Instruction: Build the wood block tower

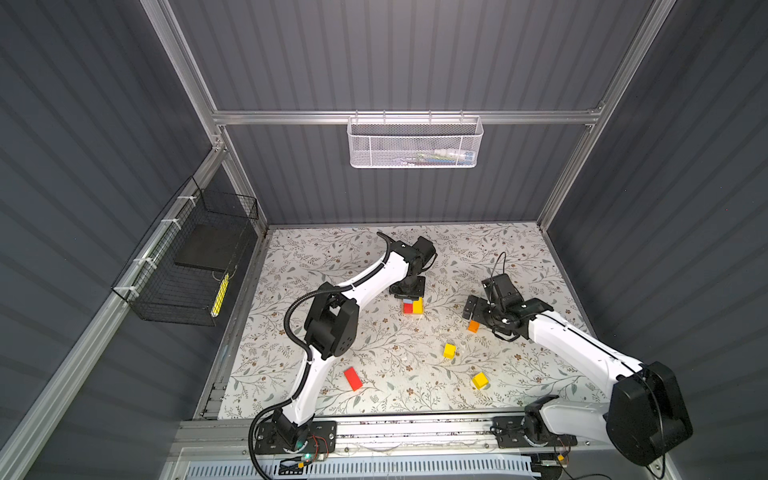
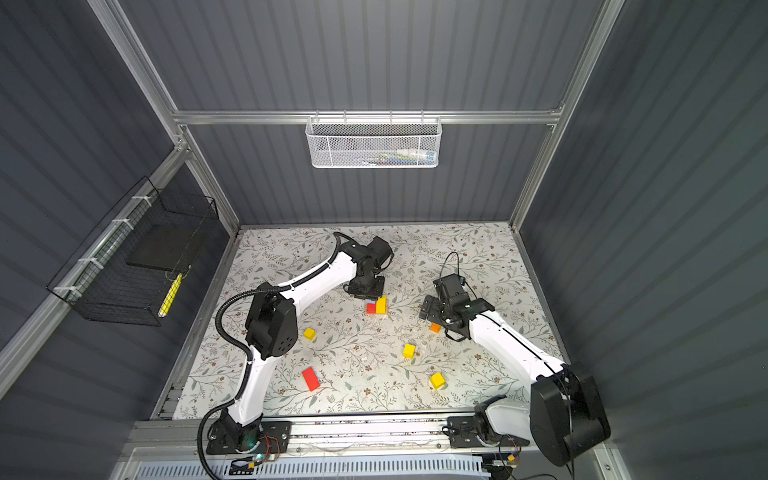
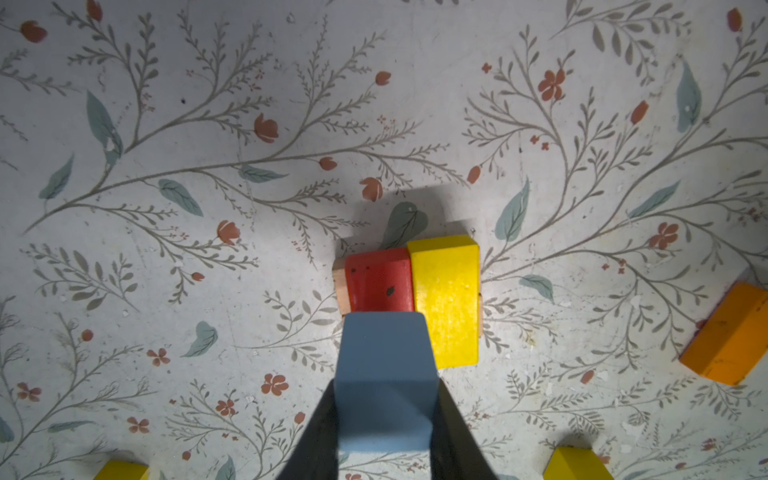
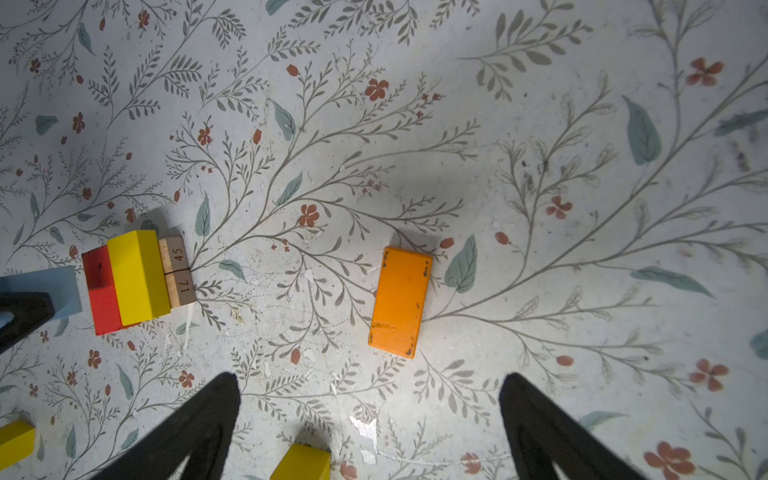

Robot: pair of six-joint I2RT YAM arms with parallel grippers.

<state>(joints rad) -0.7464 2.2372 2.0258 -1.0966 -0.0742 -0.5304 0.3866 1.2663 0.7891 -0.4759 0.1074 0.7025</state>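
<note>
Currently our left jaws clench the light-blue cube (image 3: 384, 386), raised beside the tower (image 3: 446, 291); we advise squaring it over the red brick (image 3: 380, 282) before lowering. Right jaws stand released near the orange brick (image 4: 400, 301).

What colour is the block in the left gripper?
The block is light blue, clearest in the left wrist view.

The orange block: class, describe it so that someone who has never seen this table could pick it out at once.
Start at the floral table and go to its right side, where the right gripper hangs open. The orange block lies flat close by it, touching nothing. Its neighbours are yellow cubes; it is the only orange piece, and oblong.
</note>
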